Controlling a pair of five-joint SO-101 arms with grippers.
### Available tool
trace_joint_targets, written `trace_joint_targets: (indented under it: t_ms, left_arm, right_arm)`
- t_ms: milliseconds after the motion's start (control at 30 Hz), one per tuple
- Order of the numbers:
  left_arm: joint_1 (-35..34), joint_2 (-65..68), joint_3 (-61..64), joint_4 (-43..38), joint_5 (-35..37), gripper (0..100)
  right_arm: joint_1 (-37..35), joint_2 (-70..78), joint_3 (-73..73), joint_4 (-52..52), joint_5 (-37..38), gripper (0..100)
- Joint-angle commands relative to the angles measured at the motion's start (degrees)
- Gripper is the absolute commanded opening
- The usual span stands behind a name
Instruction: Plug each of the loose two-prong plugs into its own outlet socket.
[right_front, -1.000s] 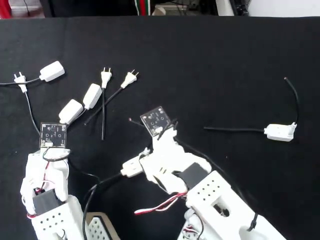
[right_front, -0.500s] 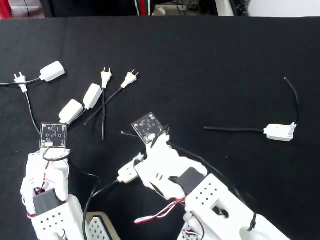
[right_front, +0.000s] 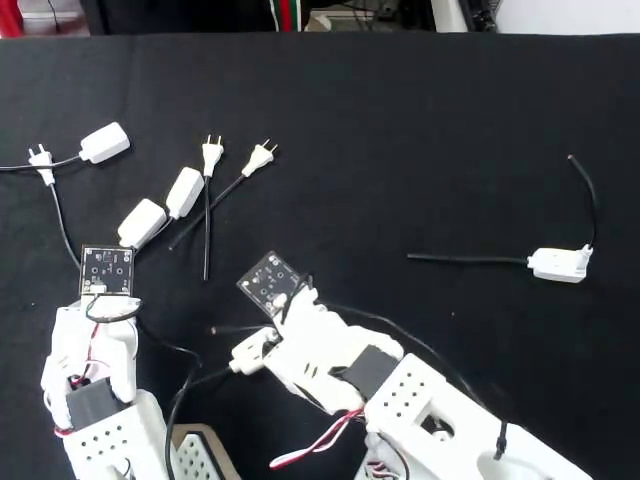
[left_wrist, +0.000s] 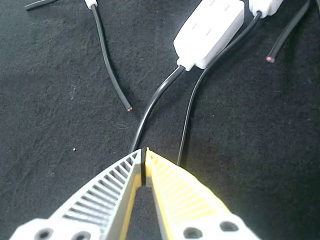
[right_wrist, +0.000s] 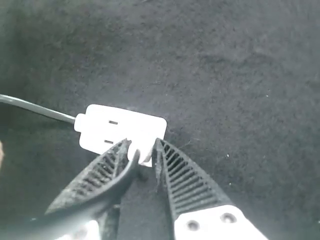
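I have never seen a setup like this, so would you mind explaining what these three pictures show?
These are two small white robot arms side by side at a black cloth-covered table. One picture looks down from a fixed camera; the other two come from a camera on each arm's wrist, looking ahead of it. On the table lie white two-prong plugs on black cables and white rectangular outlet sockets. The right arm's fingers grip a plug at one white socket. The left arm's fingers are closed, their tips at a thin black cable.
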Motion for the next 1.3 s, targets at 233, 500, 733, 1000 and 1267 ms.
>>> trace_joint_targets:
  t_ms: [233, 500, 733, 1000, 1267]
  left_arm:
    - [0.84, -0.09, 1.10, 0.26, -0.35, 3]
    - [0.84, -0.09, 1.10, 0.18, -0.35, 3]
    - [0.84, -0.09, 1.10, 0.18, -0.35, 3]
    - [0.92, -0.09, 1.10, 0.18, -0.35, 3]
    - [1.19, -0.09, 1.10, 0.26, -0.35, 3]
  right_arm:
    - [13.89, -0.13, -1.01, 0.18, 12.04, 1.1]
    - [42.37, -0.48, -1.19, 3.25, 32.97, 1.1]
    - [72.44, -0.22, -3.74, 3.08, 51.87, 1.2]
    - [93.10, -0.13, -0.75, -11.60, 59.25, 1.2]
    - [98.90, -0.13, 8.13, -24.97, 59.25, 1.5]
